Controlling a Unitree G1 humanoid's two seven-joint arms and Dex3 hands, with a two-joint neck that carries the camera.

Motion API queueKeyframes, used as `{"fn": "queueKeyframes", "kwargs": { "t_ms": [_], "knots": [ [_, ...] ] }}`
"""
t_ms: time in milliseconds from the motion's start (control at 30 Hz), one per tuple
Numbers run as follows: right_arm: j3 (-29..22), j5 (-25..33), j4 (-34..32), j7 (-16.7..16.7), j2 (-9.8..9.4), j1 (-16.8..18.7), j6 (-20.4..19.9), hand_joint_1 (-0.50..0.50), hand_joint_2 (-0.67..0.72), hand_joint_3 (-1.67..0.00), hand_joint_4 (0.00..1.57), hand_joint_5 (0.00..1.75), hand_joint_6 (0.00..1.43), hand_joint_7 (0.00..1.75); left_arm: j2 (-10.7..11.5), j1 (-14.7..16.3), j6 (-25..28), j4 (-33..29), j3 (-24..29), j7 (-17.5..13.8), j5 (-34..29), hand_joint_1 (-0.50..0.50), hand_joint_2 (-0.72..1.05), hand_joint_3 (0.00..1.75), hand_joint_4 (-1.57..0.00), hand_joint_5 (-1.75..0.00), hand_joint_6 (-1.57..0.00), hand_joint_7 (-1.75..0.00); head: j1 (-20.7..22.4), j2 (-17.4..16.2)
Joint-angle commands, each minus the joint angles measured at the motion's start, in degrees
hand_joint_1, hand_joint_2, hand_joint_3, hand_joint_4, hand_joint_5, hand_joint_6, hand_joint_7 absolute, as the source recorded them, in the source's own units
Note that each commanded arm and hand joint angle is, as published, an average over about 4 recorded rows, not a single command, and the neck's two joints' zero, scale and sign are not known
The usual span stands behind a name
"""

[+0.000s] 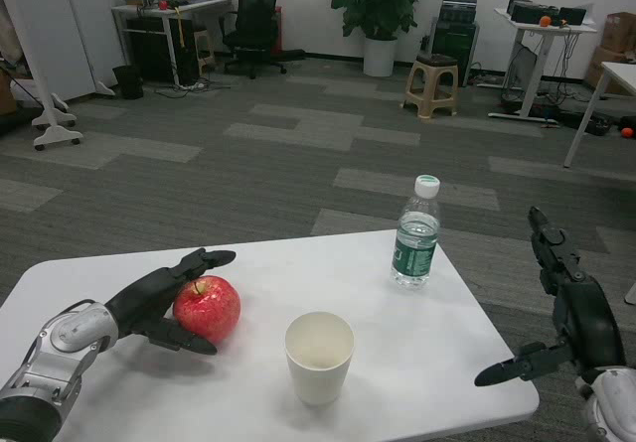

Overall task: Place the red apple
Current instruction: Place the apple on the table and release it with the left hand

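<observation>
1. The round, glossy red apple (207, 309) sits on the white rectangular desk (417, 343), to the left of the white paper cup (319, 357) and near it, not touching.
2. The black left hand (164, 303) lies on the desk at the apple's left side. Its fingers are spread apart: the upper ones reach over the top of the fruit, while a lower one stretches along the desk under the apple's near side.
3. The fingers cup the apple loosely. The lower one appears to touch it; whether the upper ones do cannot be told. The hand looks spread rather than clamped on the fruit.
4. The black right hand (561, 313) hangs off the desk's right edge, to the right of the cup and well apart from it. Its fingers are apart, one pointing up and one pointing back toward the desk corner, and it holds nothing.
5. A clear plastic water bottle with a white cap and green label (415, 233) stands upright beyond the cup and to its right, near the desk's far edge.
</observation>
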Motion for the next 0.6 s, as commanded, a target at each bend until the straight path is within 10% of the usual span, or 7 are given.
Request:
{"fn": "queueKeyframes", "kwargs": {
  "t_ms": [33,600],
  "knots": [
    [0.1,0.5,0.6,-0.1,0.13,0.3,-0.1,-0.5,0.22,0.0,0.0,0.0,0.0,0.07,-0.1,1.0,0.7,2.0,-0.8,-0.6,-0.5,-0.5,0.83,0.0,0.0,-0.67,0.0,-0.35,0.0,0.0],
    [0.0,0.5,0.7,-0.1,0.18,0.4,-0.1,-0.5,0.22,0.0,0.0,0.0,0.0,0.07,0.2,1.1,-1.9,2.6,-0.6,-0.1,-11.5,-0.5,0.6,0.0,0.0,-0.72,0.0,-0.3,-0.1,0.0]
  ]
}}
